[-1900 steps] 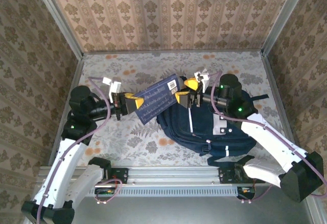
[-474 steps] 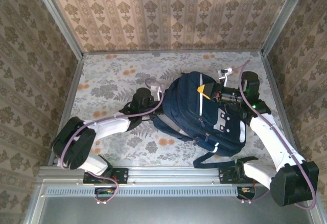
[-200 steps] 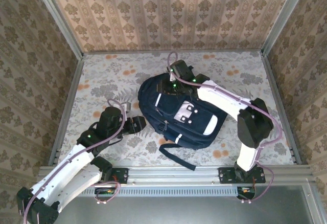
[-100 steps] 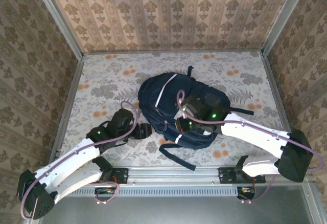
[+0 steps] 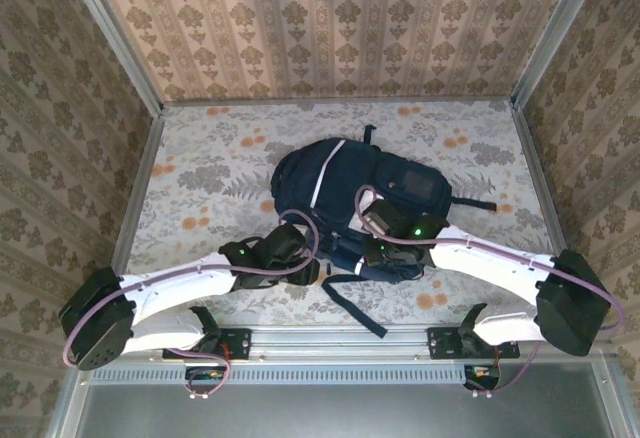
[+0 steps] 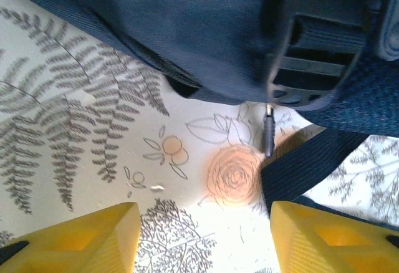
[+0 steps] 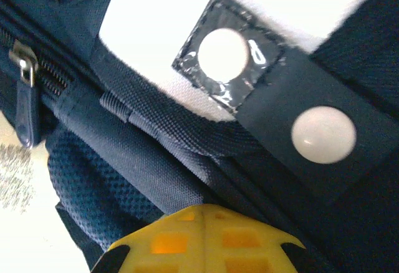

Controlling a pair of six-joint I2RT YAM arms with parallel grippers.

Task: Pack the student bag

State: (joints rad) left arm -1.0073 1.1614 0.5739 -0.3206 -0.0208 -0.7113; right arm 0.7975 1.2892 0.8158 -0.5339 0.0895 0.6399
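Student bag lay mid-table, near edge toward the arms. Step looked like zipping up: best to pin the bag steady, then take the zip pull squarely. Left hand was about half open and empty, over the table beside the buckle. Right hand was closed, tips against bag webbing; couldn't tell if it pinched anything.

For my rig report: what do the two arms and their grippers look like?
Both the left arm and the right arm have white link covers, bulky black joints with small green lights, and a thin purplish cable looping along them. The left gripper and right gripper have bright yellow fingers with moulded recesses.
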